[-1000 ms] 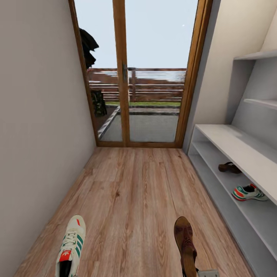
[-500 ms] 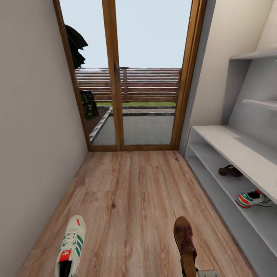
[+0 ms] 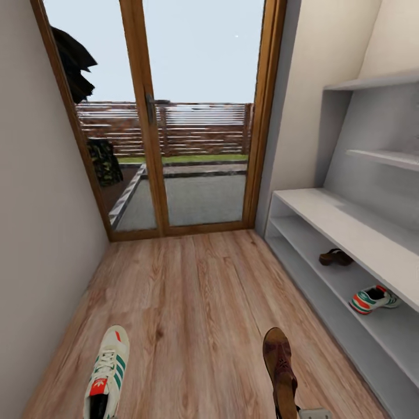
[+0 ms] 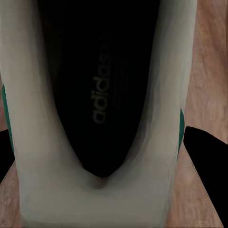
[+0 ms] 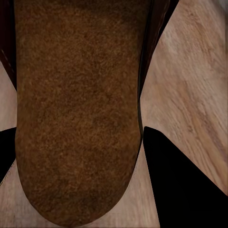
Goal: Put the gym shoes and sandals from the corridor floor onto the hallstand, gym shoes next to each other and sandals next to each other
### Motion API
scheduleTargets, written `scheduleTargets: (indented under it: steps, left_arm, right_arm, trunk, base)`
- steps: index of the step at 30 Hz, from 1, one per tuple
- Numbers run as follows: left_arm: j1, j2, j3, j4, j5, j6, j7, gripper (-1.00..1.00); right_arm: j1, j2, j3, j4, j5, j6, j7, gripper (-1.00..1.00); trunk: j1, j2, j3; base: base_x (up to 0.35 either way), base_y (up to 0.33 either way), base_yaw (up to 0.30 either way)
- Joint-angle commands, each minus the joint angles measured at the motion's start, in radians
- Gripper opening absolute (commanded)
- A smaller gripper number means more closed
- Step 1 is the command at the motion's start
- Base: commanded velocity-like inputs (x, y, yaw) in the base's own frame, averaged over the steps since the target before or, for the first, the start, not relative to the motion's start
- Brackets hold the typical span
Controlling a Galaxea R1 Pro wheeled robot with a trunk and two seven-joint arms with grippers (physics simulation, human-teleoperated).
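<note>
A: Left claw [image 4: 102,199] — closed on something?
B: Clamped on a gym shoe [image 4: 102,95] at the heel, dark fingers [image 4: 206,161] flanking both sides; heel opening with printed insole right ahead of the claw, toe pointing away. In the head view, same gym shoe [image 3: 107,372] low at the left, toe aimed toward the glass door [image 3: 169,116].

A: And the right claw [image 5: 80,209]?
B: Gripping a sandal [image 5: 78,109], tan-brown insole running straight out between the fingers [image 5: 183,180]. Seen from the head as a brown sandal [image 3: 279,366] low at the right, toe also toward the glass door.

A: Under them?
B: Corridor floor [image 3: 198,302], wood planks, stretching up to the glass door. Contact between the held shoes and the planks — cannot tell.

A: Hallstand?
B: Hallstand [image 3: 343,224] along the wall right of the glass door, flat top and two open levels. On the upper shelf level, second sandal [image 3: 334,257] nearer the glass door, second gym shoe [image 3: 372,299] farther from it, the two apart from each other. Both well ahead of the claws and off to the right.

A: Anything above?
B: Wall shelves [image 3: 384,157] above the hallstand.
</note>
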Motion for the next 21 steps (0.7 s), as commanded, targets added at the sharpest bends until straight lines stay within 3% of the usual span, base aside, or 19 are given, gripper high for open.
scheduleTargets:
  steps: [1, 21]
  left_arm:
    - [0.0, 0.0, -0.001, 0.0, 0.003, -0.003, 0.002, -1.0]
    - [0.0, 0.0, -0.002, 0.0, -0.003, -0.002, 0.002, -1.0]
  right_arm:
    - [-0.001, -0.001, 0.006, 0.001, -0.006, -0.003, -0.003, -1.0]
    - [-0.001, -0.001, 0.006, 0.001, -0.005, -0.003, -0.001, -1.0]
  trunk:
    - [0.0, 0.0, -0.001]
    - [0.0, 0.0, -0.001]
  base:
    - [0.283, 0.225, -0.265]
    - [0.278, 0.226, -0.265]
